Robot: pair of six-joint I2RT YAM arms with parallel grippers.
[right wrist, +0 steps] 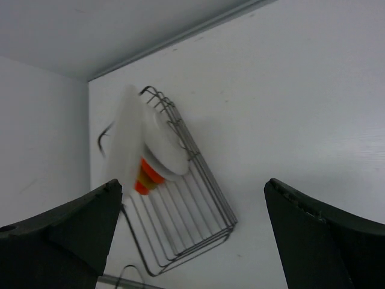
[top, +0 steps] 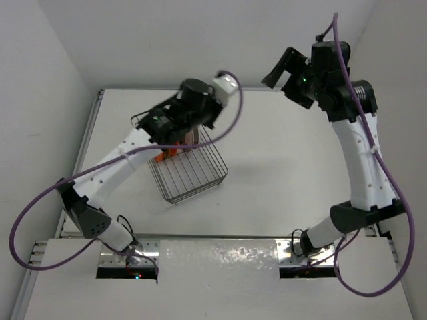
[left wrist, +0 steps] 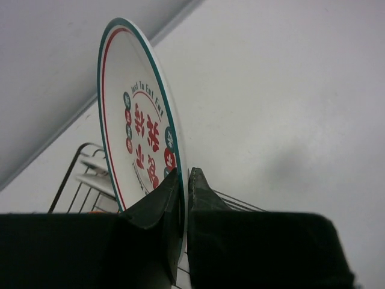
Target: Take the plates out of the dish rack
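The left gripper (left wrist: pixel 182 180) is pinched narrow on the lower rim of the white plate (left wrist: pixel 141 120) with the teal-and-red band. The plate stands on edge just above the fingertips, its printed face turned to the gripper's left. The dish rack (left wrist: pixel 67 180) lies just below and behind the grip (the fingers hide whether the plate's edge is clear of the wires). The orange plates (right wrist: pixel 143 179) show in the rack. The right gripper (right wrist: pixel 192 201) hangs spread wide and empty, well apart from the rack. The step in hand looks like putting this plate into the rack. The next move calls for lowering the plate on edge between the tines, then letting it go in the rack.
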